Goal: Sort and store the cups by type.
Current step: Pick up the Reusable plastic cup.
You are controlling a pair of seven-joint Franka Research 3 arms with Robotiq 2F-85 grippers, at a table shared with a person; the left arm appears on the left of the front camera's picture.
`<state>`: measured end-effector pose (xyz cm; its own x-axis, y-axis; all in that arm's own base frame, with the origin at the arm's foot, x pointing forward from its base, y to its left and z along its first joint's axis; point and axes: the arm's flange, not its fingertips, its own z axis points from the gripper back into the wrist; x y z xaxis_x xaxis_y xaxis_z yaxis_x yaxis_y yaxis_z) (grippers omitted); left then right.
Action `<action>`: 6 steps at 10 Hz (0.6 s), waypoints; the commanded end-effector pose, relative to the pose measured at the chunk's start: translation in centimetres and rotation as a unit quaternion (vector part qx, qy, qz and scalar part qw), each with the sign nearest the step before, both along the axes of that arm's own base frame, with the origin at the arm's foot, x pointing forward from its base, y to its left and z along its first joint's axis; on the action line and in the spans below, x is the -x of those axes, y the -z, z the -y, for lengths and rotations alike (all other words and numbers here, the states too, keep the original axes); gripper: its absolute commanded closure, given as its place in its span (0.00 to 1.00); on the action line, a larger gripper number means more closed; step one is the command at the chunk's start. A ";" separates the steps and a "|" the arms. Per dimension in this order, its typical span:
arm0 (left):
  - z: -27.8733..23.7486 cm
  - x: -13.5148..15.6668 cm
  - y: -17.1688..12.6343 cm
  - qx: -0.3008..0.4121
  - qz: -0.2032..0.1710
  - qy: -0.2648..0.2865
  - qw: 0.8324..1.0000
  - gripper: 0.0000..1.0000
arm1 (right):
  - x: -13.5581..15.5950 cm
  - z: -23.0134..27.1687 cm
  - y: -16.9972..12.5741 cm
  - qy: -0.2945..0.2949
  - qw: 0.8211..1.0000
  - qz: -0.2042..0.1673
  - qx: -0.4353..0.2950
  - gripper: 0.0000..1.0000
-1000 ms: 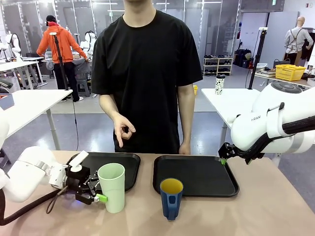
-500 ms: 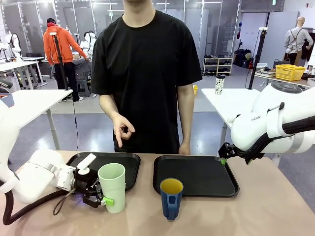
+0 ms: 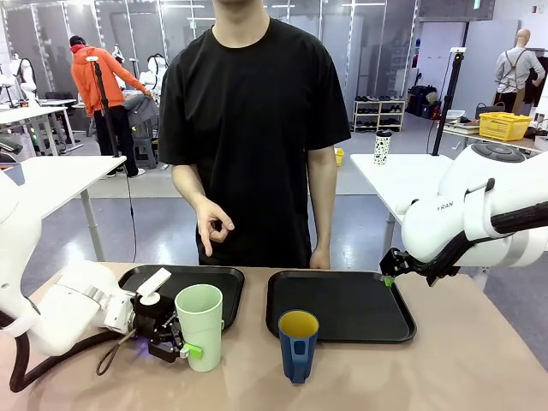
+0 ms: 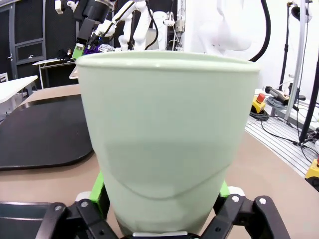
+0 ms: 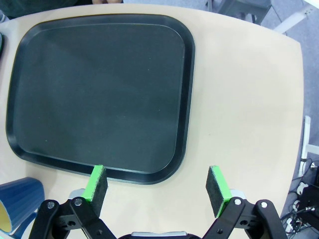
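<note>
Starting to close on the pale green tumbler (image 3: 199,325) low on its body, the left claw (image 3: 184,347) has its green pads (image 4: 97,191) at opposite sides of the cup, at the lower left of the front frame. That low side hold would likely keep the tall cup steady and its rim free for lifting. The tumbler stands upright on the counter (image 3: 445,368), just in front of the left black tray (image 3: 229,289), probably its destination.

The dark blue mug (image 3: 297,342) with a yellow inside stands upright at the lower middle, before the right black tray (image 3: 342,304), untouched. The right claw (image 5: 158,191) hangs with jaws wide over that tray's corner at the right of the frame, holding nothing and seemingly waiting for the mug. The person's hand (image 3: 214,224) hangs above the counter's far edge.

Compared with 1 second ago, the left claw has slid rightward from beside the tumbler and begun to close around it, nudging the cup slightly right. The right arm and the mug have not moved.
</note>
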<state>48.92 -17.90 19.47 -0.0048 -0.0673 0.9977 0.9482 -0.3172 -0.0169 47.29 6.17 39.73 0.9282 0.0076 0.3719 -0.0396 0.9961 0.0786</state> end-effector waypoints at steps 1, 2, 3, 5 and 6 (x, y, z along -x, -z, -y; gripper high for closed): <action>0.1 -0.2 0.4 0.031 0.018 0.011 0.999 0.20 | 0.0 0.1 0.1 0.001 1.000 0.000 -0.002 0.00; 0.1 -0.1 0.5 0.033 0.018 0.015 0.999 0.30 | 0.0 0.1 0.1 0.001 1.000 0.000 -0.002 0.00; 0.2 -0.1 0.5 0.032 0.017 0.015 0.999 0.40 | 0.0 0.1 0.1 0.001 1.000 0.000 -0.002 0.00; 0.7 0.7 -0.4 0.022 0.024 0.016 0.999 0.50 | 0.0 0.1 0.1 0.001 1.000 0.000 -0.002 0.00; 0.8 1.5 -1.5 0.022 0.027 0.009 0.999 0.50 | 0.0 0.1 0.1 0.001 1.000 0.000 -0.002 0.00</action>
